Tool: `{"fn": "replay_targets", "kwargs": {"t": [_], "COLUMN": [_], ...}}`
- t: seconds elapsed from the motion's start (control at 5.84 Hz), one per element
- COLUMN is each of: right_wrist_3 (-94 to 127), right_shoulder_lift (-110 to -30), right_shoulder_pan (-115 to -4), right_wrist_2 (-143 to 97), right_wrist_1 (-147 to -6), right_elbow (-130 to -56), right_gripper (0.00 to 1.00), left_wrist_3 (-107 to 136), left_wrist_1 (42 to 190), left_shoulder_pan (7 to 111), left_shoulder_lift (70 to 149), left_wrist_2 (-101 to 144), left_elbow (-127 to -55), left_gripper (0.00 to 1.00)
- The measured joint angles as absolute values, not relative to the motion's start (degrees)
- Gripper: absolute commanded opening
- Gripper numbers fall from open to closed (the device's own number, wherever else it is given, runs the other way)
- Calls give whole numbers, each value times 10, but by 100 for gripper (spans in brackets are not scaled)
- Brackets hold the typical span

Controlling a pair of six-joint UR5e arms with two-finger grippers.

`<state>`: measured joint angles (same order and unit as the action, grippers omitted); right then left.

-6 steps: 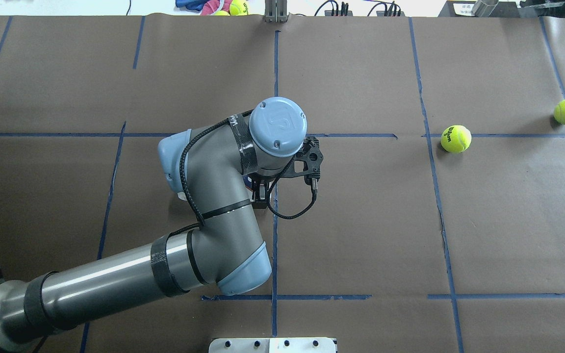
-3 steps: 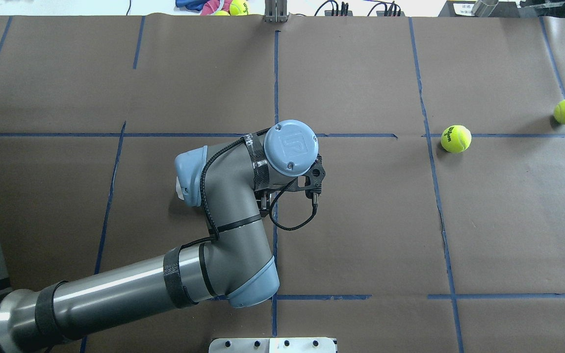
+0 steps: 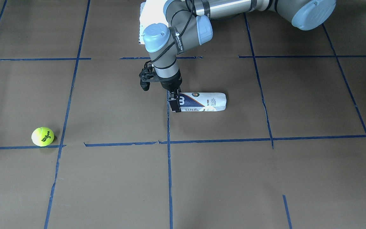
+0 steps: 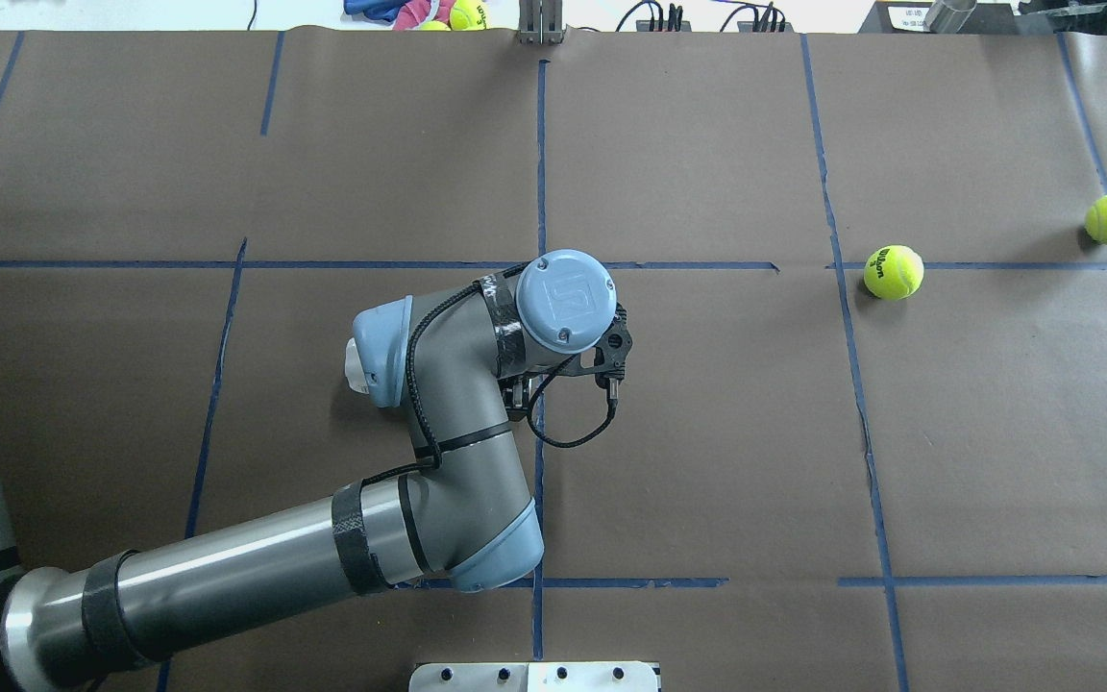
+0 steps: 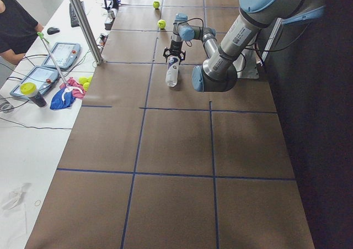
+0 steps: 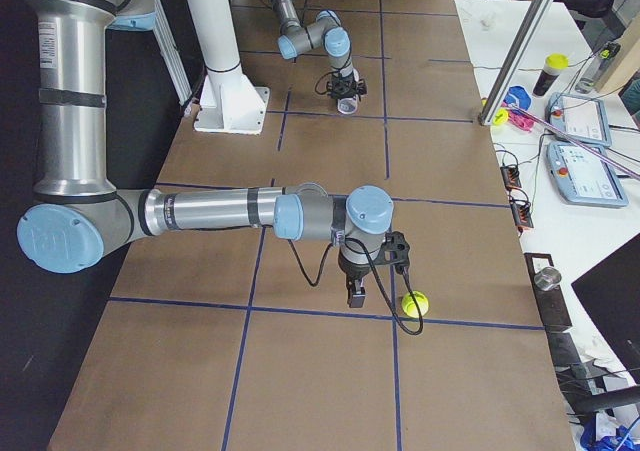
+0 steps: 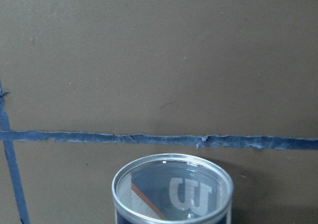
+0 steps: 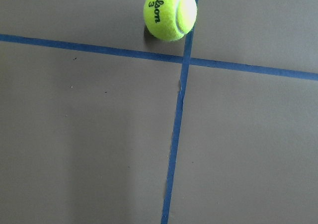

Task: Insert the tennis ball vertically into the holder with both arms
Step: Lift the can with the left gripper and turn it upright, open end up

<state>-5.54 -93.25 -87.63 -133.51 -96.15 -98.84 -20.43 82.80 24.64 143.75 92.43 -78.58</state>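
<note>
Plainly sideways: holder down, right grip unreadable

Leftmost from the front, the tennis ball [image 3: 42, 136] sits on the bench [image 3: 265, 178], the right pincer [image 6: 355, 293] near it, open or clenched I cannot tell. Centre, the left pincer [image 3: 175, 106] stands at the open end of the holder [image 3: 203, 101], lying sideways; its grip is open. Overhead, the left arm [image 4: 227, 567] hides the holder.

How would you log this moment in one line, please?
holder on side | left gripper at its mouth, grip open | right gripper near tennis ball, not holding it
</note>
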Motion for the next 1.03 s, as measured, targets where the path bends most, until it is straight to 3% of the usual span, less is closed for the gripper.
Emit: {"fn": "replay_targets", "kwargs": {"t": [0.17,0.51,1.03], "right_wrist_3": [-55,-55,-55], "right_shoulder_lift": [-933,-933,-932], "right_shoulder_pan": [-876,-876,-876], "right_wrist_2": [-1335,-1335,-1335], "right_wrist_1": [-962,-962,-962], "right_elbow": [-988,-988,-990], "right_gripper": [100,100,100], "left_wrist_3": [-204,-205,-205], "left_wrist_1": [838,842,841], "left_shoulder_pan": [245,245,245], "left_shoulder_lift": [1436,1431,1425], "left_wrist_2": [922,920,908], "left_elbow": [-778,-773,-807], "left_gripper": [96,72,68]}}
